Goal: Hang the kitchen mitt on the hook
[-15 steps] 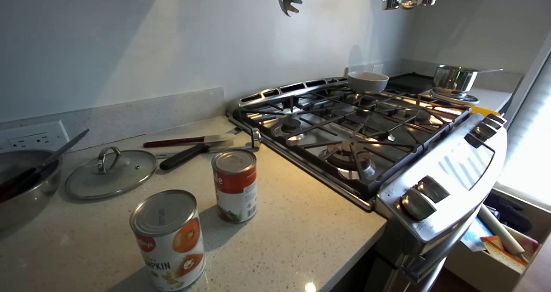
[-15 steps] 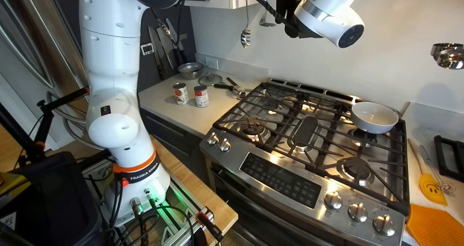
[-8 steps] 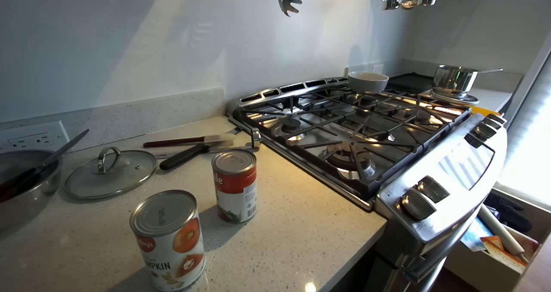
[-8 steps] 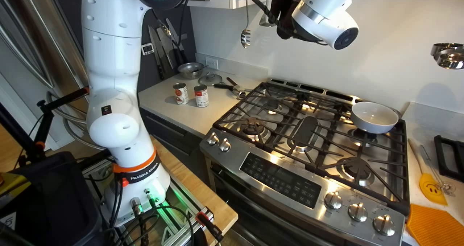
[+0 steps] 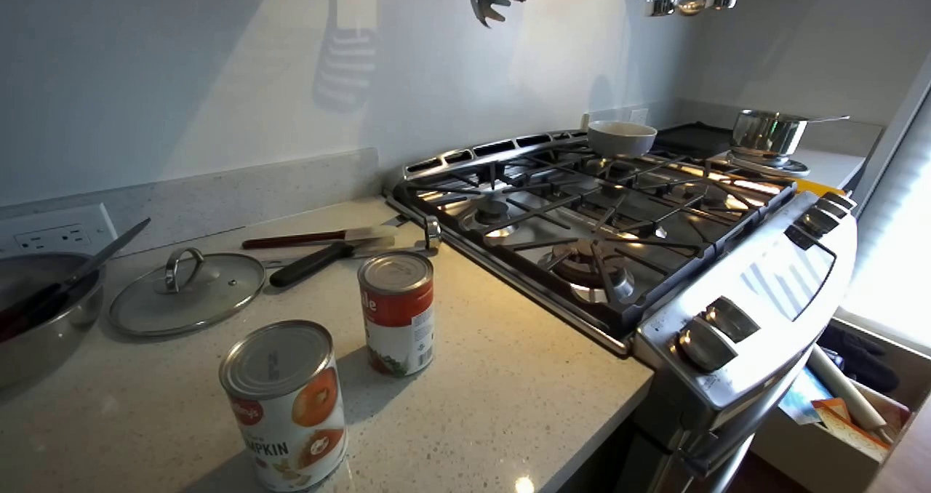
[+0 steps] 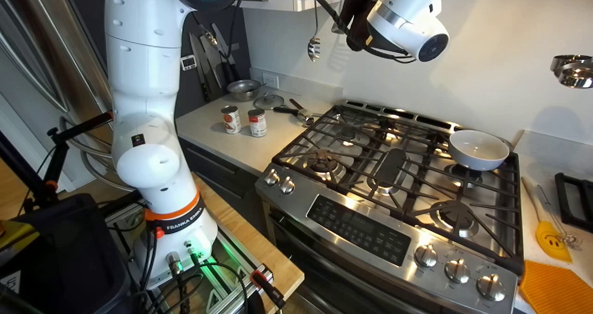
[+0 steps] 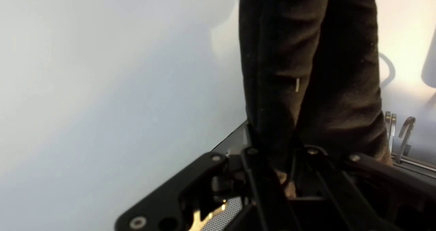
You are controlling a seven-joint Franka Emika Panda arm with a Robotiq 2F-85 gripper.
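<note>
Gripper [image 7: 277, 154] in the wrist view is pinching the kitchen mitt [image 7: 344, 64] near one end, its jaws standing close together on the folded dark fabric. That grip is letting the mitt's length dangle before the far wall [image 6: 500, 36], the lower end showing in both exterior views; the high hold is presumably leaving the top ready for hooking, though any loop is lying hidden. Metal hooks [image 7: 405, 135] are sitting on a rail [image 7: 417, 163] just beside the mitt; whether they are touching it, the view is not showing.

In an exterior view, a pasta server [image 6: 314, 49] is hanging left of the mitt, probably for easy reach from the stove [image 6: 388, 170] below. A white bowl [image 6: 478, 150] is resting on the stove's far right, while a pumpkin can [image 5: 291, 413] and a red-labelled can [image 5: 396, 318] are standing upright on the left counter [image 5: 502, 377], well apart from the mitt.
</note>
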